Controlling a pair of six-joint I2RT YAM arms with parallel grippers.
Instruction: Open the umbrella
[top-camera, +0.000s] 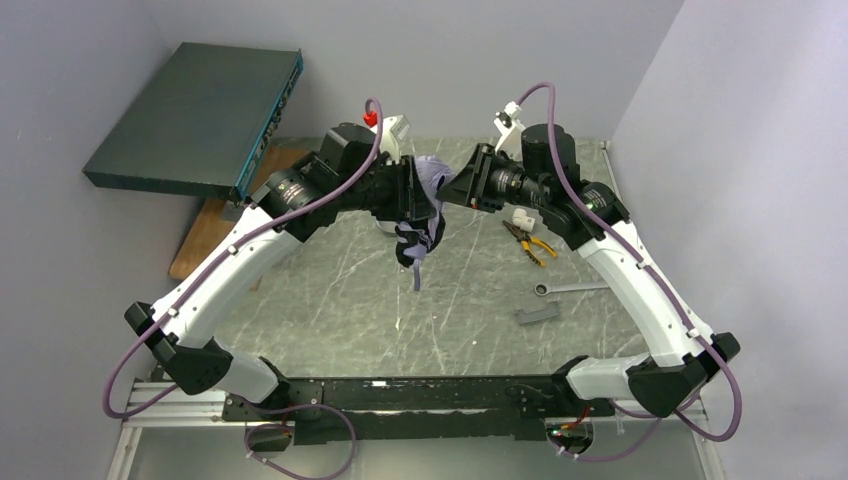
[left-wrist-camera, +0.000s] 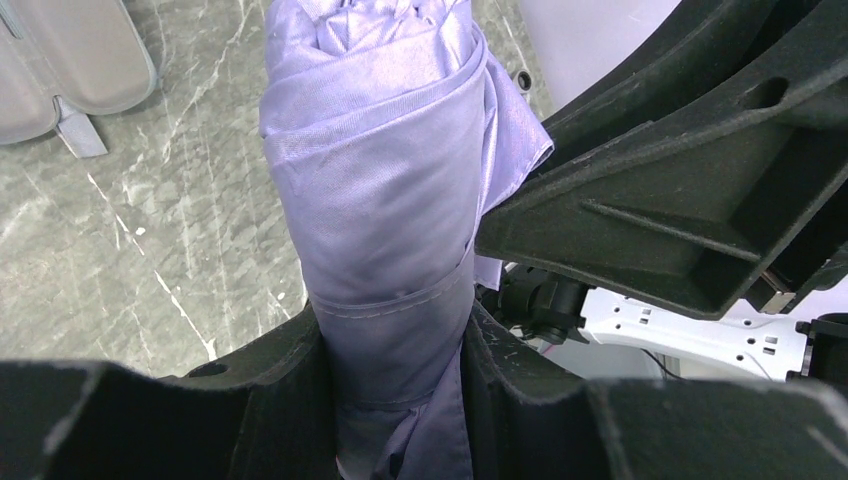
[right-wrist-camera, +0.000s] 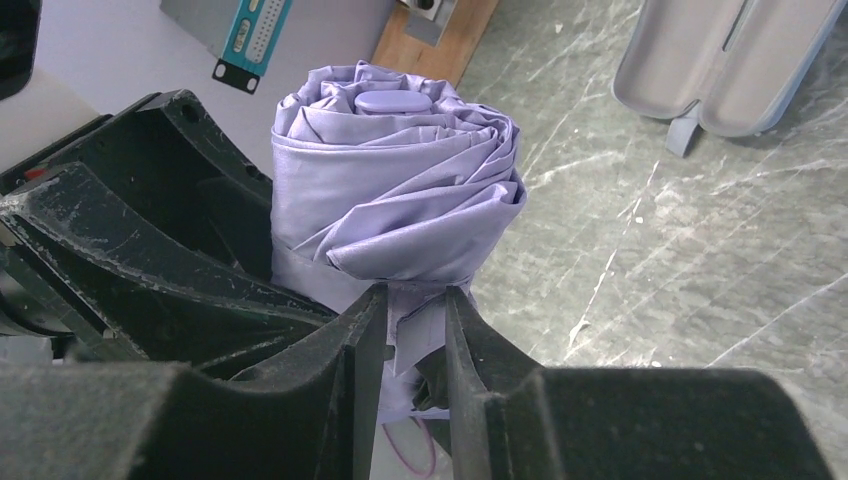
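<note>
The umbrella (top-camera: 430, 178) is a folded roll of pale lavender fabric, held in the air over the middle of the marble table (top-camera: 330, 300). My left gripper (top-camera: 407, 192) is shut on the umbrella (left-wrist-camera: 375, 200) across the lower part of the roll, its fingers (left-wrist-camera: 500, 370) pressed against both sides. My right gripper (right-wrist-camera: 411, 305) comes in from the opposite side, at the roll's edge. It is open, and a loose fabric tab of the umbrella (right-wrist-camera: 395, 190) hangs in the gap between its fingers. A strap end (top-camera: 417, 268) dangles below the roll.
A pale grey oblong case (right-wrist-camera: 720, 60) lies open on the table beyond the umbrella. At the back left a dark teal flat box (top-camera: 195, 120) leans over a wooden board (top-camera: 215, 230). Pliers (top-camera: 530, 242), a wrench (top-camera: 570, 289) and a grey block (top-camera: 536, 315) lie on the right.
</note>
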